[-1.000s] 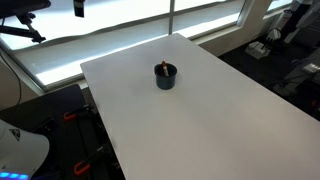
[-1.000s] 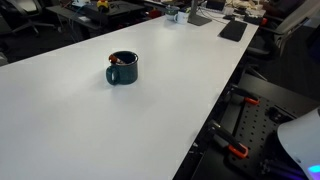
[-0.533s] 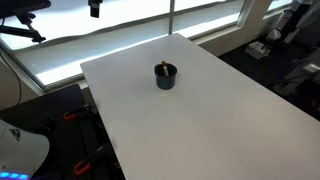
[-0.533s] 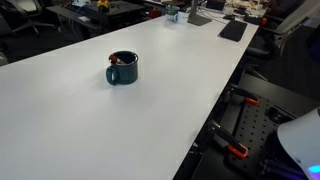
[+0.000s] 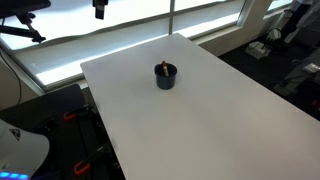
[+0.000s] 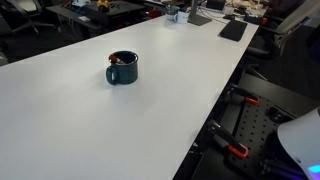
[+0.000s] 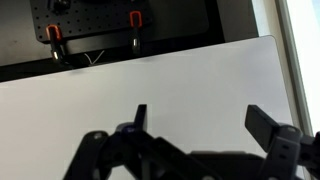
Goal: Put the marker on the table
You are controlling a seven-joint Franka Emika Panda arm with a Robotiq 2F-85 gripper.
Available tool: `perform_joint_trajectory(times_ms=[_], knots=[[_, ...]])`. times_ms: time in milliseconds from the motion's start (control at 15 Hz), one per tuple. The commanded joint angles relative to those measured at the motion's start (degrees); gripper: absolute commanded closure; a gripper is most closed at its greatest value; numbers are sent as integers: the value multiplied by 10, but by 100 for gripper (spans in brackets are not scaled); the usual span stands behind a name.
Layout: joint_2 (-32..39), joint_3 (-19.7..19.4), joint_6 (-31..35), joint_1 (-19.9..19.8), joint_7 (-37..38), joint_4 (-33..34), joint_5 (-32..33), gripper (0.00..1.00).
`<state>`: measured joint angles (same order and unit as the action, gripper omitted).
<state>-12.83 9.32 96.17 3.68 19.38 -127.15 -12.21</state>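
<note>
Wrist view: fingers (image 7: 262, 125) wide apart and empty above the plain white table (image 7: 150, 80)

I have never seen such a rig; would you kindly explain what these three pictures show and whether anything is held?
This is one robot arm ending in a gripper. Two cameras outside it view the white table from different places; the third rides on the wrist, so the two dark fingers show at its bottom edge, spread open, holding nothing. A dark mug stands on the table, with the marker poking out of it.
</note>
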Motion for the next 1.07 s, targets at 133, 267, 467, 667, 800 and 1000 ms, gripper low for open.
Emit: perform_joint_trajectory(times_ms=[133,267,467,667,800,1000], knots=[[150,-41,-56,-16,2,163,22,0],[112,-46,-23,-10,-7,112,14,0],[172,-56,-39,-15,-6,175,17,0],[180,-56,-42,-12,-1,183,17,0],[179,-55,-45,-12,0,185,17,0],[179,-55,-45,-12,0,186,17,0]])
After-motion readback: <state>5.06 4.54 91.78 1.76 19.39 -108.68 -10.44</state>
